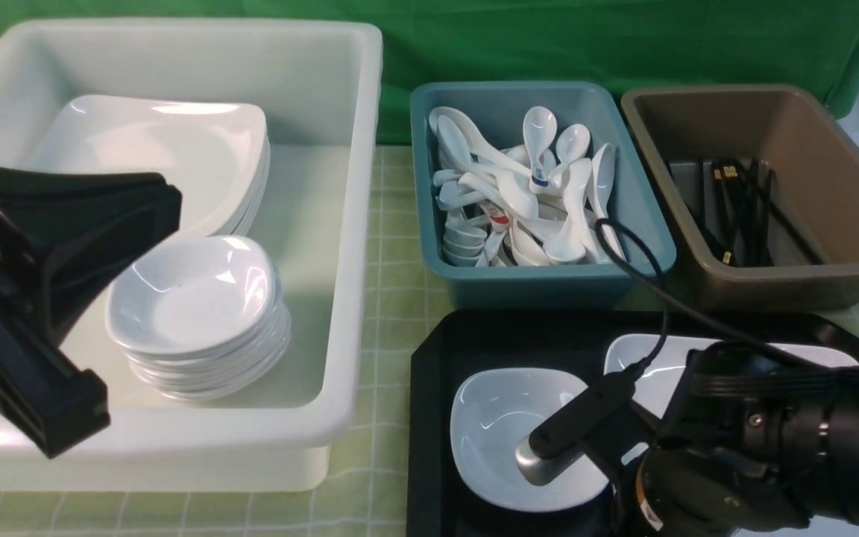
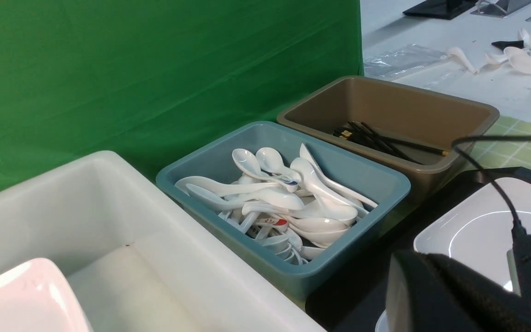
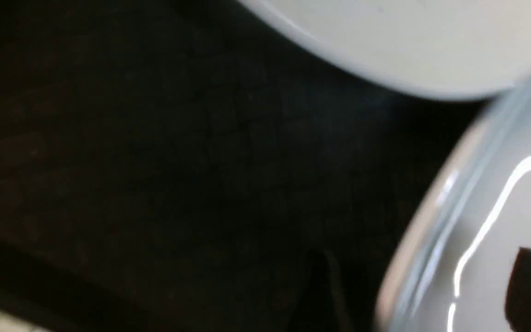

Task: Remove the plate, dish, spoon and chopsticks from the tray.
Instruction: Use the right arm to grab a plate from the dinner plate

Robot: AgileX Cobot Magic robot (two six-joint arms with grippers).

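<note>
Small glossy white rounded-square dish (image 1: pixel 489 425) on black plastic tray (image 1: pixel 429 418): probably light, slippery, breakable; pinch its rim. Right hand (image 3: pixel 427 290) hovers close, mostly open.

Plate (image 2: pixel 473 230) lies on tray (image 2: pixel 357 295) near teal bin (image 2: pixel 293 272) full of white spoons (image 2: pixel 293 198).

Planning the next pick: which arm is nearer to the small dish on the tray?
Right. The right arm hangs over the tray, close beside the dish; the left arm is off over the white bin, well apart from it.
</note>
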